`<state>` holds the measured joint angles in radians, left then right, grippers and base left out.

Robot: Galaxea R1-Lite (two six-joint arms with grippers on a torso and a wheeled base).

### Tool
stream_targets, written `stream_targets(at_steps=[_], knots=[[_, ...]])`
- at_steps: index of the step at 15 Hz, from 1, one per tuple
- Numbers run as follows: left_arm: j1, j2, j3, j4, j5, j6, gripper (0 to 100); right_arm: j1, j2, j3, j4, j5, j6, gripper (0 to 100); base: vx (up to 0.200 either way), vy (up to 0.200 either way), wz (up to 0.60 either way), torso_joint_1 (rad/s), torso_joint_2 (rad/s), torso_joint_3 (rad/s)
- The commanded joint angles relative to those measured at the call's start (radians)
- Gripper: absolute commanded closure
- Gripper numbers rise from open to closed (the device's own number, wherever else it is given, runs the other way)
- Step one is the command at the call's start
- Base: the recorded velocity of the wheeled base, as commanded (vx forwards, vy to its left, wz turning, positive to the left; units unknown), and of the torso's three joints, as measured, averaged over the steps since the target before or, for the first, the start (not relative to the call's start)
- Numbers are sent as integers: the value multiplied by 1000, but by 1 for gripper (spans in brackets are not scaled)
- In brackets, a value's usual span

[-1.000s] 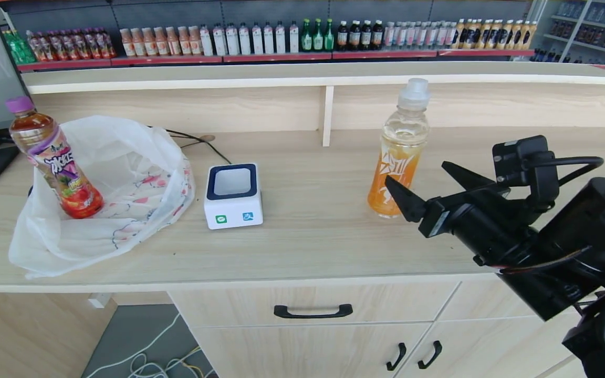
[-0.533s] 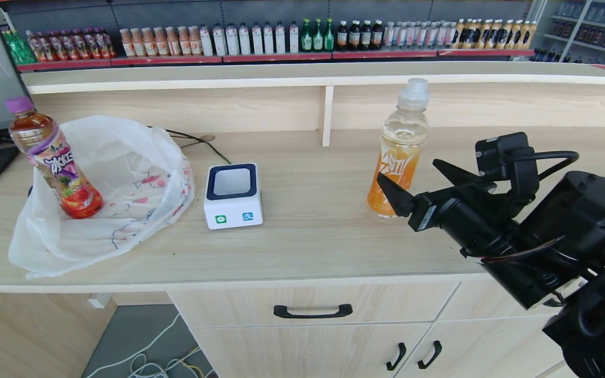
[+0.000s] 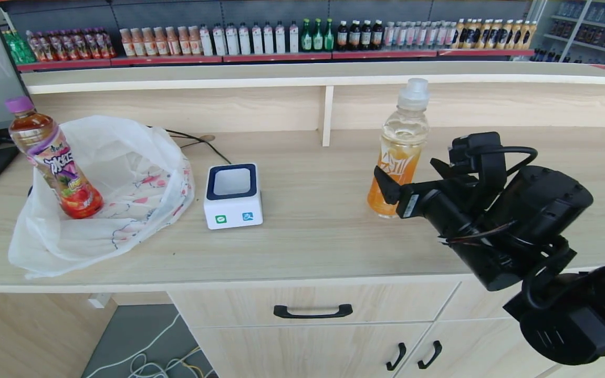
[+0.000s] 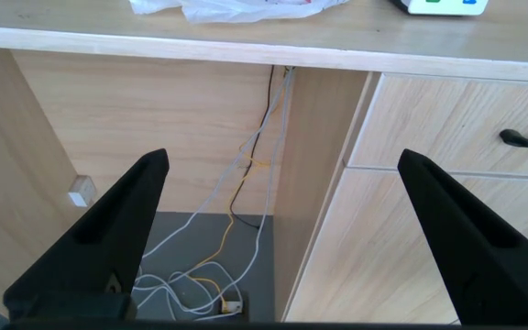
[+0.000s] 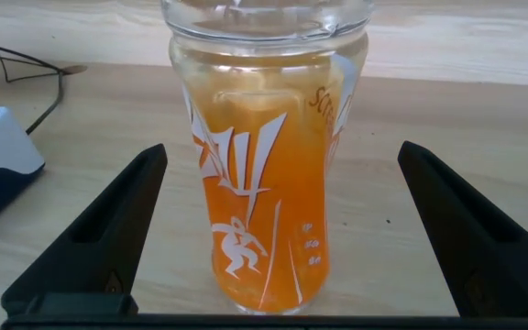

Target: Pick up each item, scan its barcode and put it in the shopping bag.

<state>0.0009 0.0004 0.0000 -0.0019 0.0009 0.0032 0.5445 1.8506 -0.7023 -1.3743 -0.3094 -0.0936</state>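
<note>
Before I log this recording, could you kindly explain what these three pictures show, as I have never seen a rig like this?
This is a two-armed robot at a shop counter. The wide picture is from its head camera. The other two are from wrist cameras looking out between black gripper fingers. On the counter stand a white scanner, a tea bottle in the shopping bag, and an orange drink bottle. The right gripper is open and pointed at that bottle, not gripping it. The left gripper is open, facing the cabinet, holding nothing.
</note>
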Motion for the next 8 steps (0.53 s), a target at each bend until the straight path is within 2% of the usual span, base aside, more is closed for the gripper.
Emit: stream_targets(at_steps=[1,8], knots=[[1,0,0,-1,1,1,0,-1,48,-40,0,-2,2,0,0,0,0,0,0,0],[1,0,0,-1,1,0,0,-11,140,-158,-3,-86,0,0,0,0,0,0,0,0]])
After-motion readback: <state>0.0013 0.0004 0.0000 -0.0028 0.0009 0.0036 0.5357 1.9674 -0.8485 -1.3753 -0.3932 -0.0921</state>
